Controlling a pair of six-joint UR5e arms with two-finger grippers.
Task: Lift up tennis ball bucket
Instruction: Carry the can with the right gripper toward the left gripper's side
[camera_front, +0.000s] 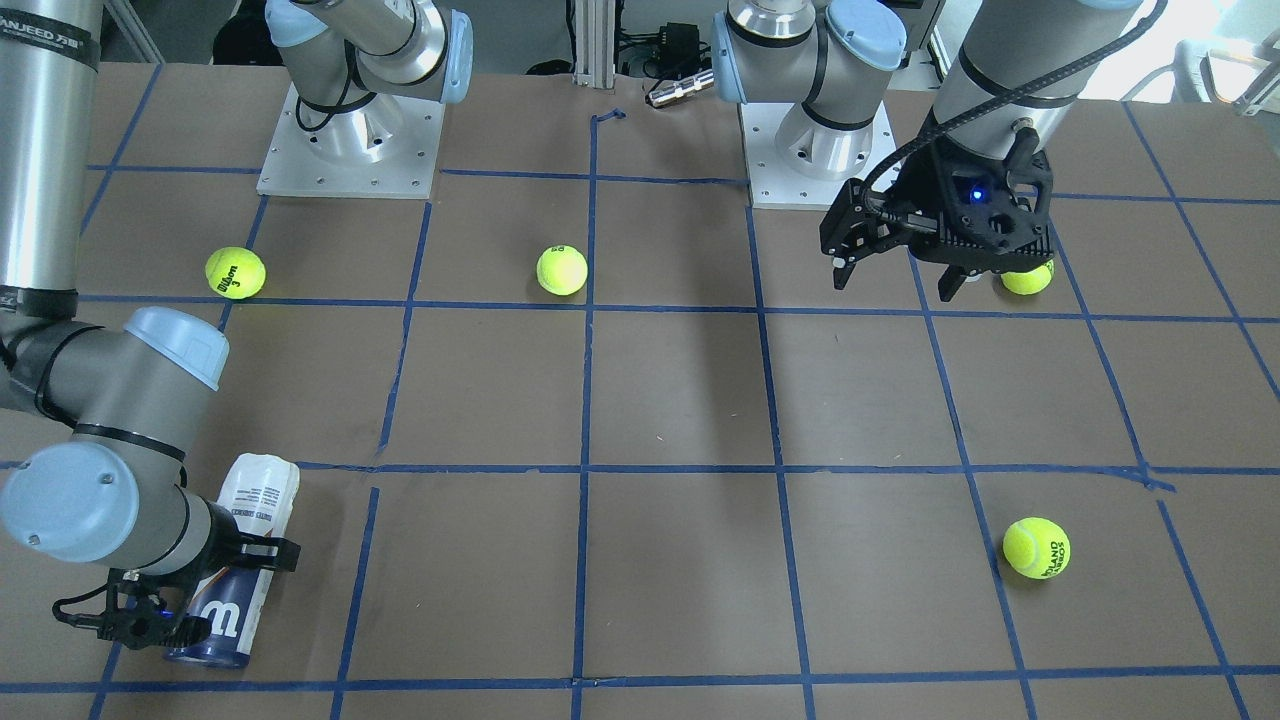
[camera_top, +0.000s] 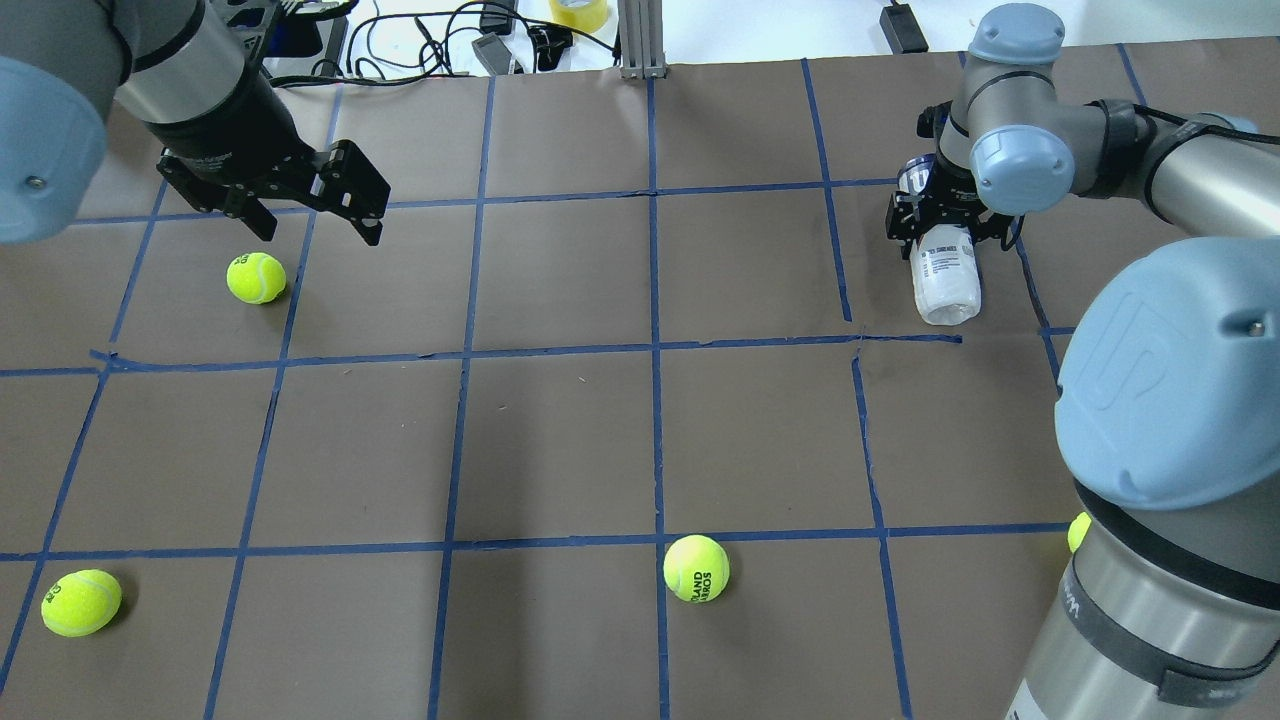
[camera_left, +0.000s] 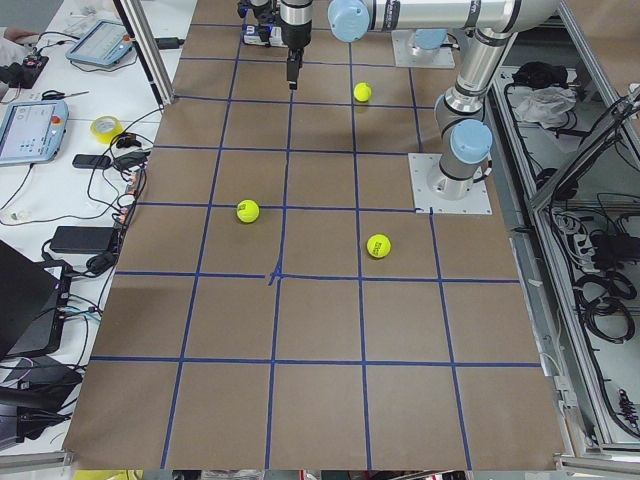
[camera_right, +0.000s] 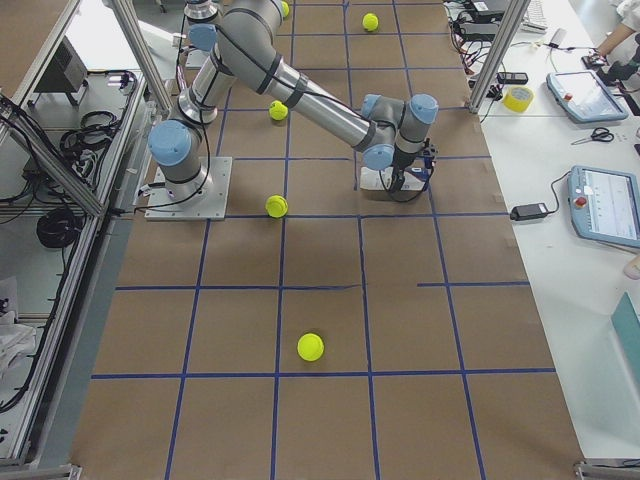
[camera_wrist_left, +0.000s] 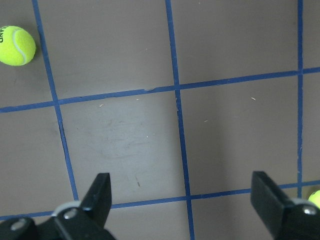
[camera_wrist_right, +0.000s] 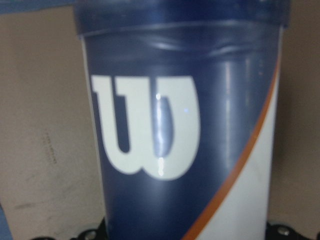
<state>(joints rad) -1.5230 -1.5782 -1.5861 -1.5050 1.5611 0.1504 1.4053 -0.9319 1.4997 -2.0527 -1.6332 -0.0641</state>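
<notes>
The tennis ball bucket (camera_front: 252, 520) is a slim white can with a navy end and a white "W". It lies on its side at the table's edge on my right side. It also shows in the overhead view (camera_top: 946, 280), and its navy end fills the right wrist view (camera_wrist_right: 180, 130). My right gripper (camera_front: 232, 590) straddles the navy end, with its jaws against the can's sides (camera_top: 940, 222). The can rests on the table. My left gripper (camera_top: 320, 237) is open and empty, and hovers above the table (camera_wrist_left: 182, 187).
Loose tennis balls lie around: one just under the left gripper (camera_top: 256, 277), one at front left (camera_top: 81, 602), one at front centre (camera_top: 696, 568), and one half hidden behind my right arm (camera_top: 1078, 530). Blue tape lines grid the brown table (camera_top: 560, 440).
</notes>
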